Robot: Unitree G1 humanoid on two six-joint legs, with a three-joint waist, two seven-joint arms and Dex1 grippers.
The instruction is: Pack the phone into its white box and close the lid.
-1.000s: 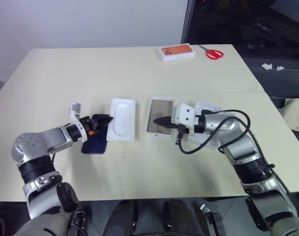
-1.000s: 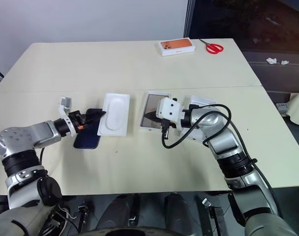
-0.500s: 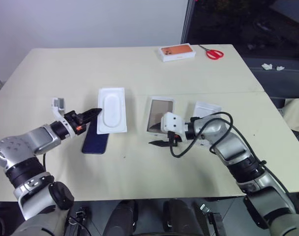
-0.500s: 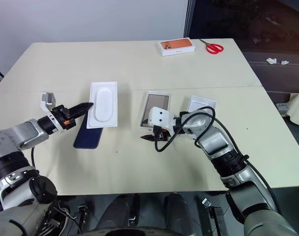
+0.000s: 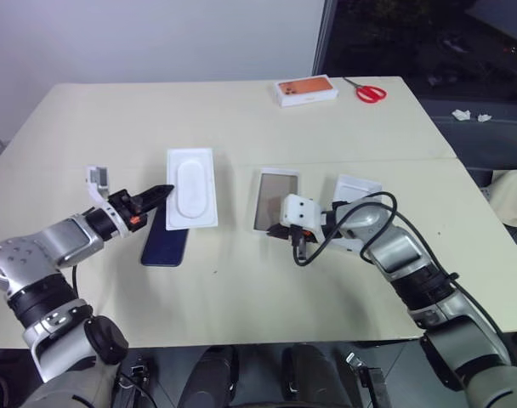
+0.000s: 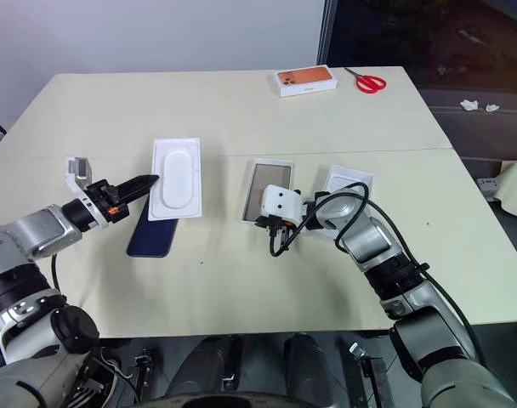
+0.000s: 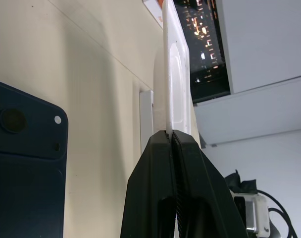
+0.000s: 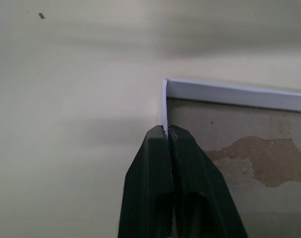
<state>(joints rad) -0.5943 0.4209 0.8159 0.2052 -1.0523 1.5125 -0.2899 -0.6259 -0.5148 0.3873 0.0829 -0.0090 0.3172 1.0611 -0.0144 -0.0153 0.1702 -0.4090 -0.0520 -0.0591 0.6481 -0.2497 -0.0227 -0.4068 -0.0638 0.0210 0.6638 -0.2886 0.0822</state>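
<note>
Take the white box point(image 5: 275, 200) as your landmark: it lies open-side up on the table point(image 5: 241, 289), its tan-brown floor bare with nothing in it, long axis running away from you. At its near corner your right gripper point(image 5: 281, 231) has its fingers pinched shut on the short wall; the right wrist view shows the thin white edge caught between the two black fingers point(image 8: 151, 163).

To the left of the white box, well apart from it, the phone point(image 5: 165, 244) lies flat on the table, back up, with its camera cluster point(image 7: 7, 116) showing in the left wrist view. Its long axis also runs away from you.

Your left gripper point(image 5: 161, 192) is clamped shut on the left long edge of the white insert point(image 5: 192, 188), the one with the oval recess, which is held up off the table, above and just beyond the phone's far end.

Just to the right of the white box, behind your right arm, a second white piece point(image 5: 358, 187) lies flat; you cannot tell which part it is.

Far beyond the white box, near the table's far edge, sit the orange-topped box point(image 5: 307, 90) and, to its right, red-handled scissors point(image 5: 365, 90).
</note>
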